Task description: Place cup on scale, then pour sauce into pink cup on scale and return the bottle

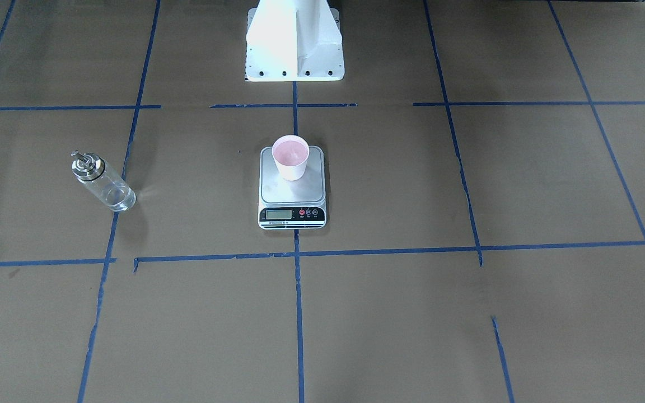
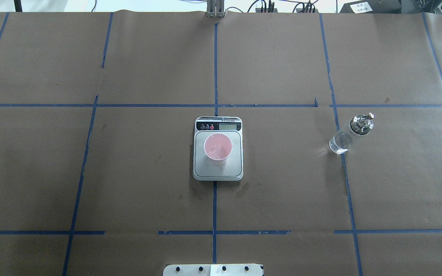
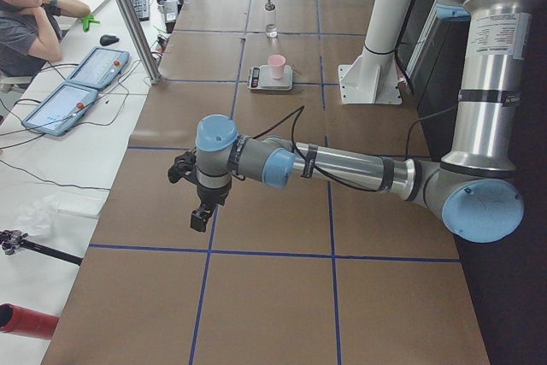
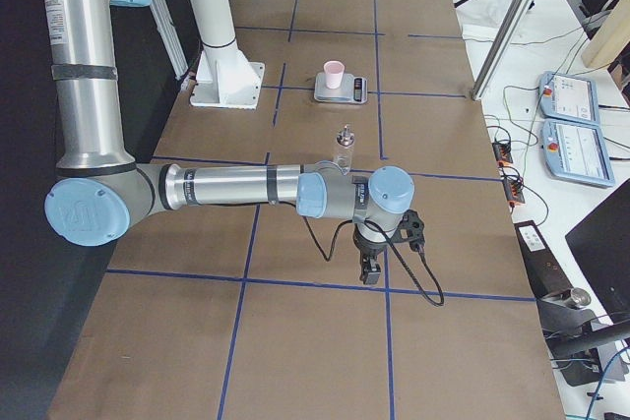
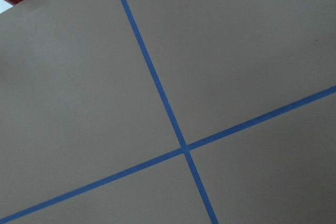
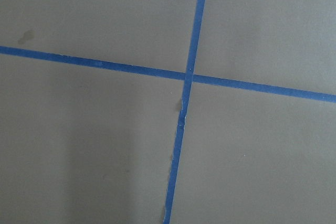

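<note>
At the table's left end, your left gripper (image 3: 202,215) hangs fingers-down over bare brown paper (image 5: 79,77) and a crossing of blue tape (image 5: 184,148). It holds nothing. It shows only from the side here, so you cannot tell whether its fingers are spread or pressed together.

Farther along, in the middle of the tabletop, the scale (image 2: 234,170) lies flat with its display toward the operators' edge. The cup (image 2: 218,147) stands upright on the steel platform, inside its rim, probably so that its full weight registers and the readout stays uncovered. The first step looks done.

Farther still, in the table's right half, about midway between the robot's edge and the operators' edge, the bottle (image 2: 349,132) stands upright on a tape line, well apart from the scale. Standing that way likely keeps its spout from dripping. Whether sauce has reached the cup cannot be told.

Beyond it, at the right end, your right gripper (image 4: 369,268) hangs over paper, carrying nothing, its fingers likewise unreadable. The bottle sits between this gripper and the scale, well apart from both, so this arm looks the likelier one to reach it.
</note>
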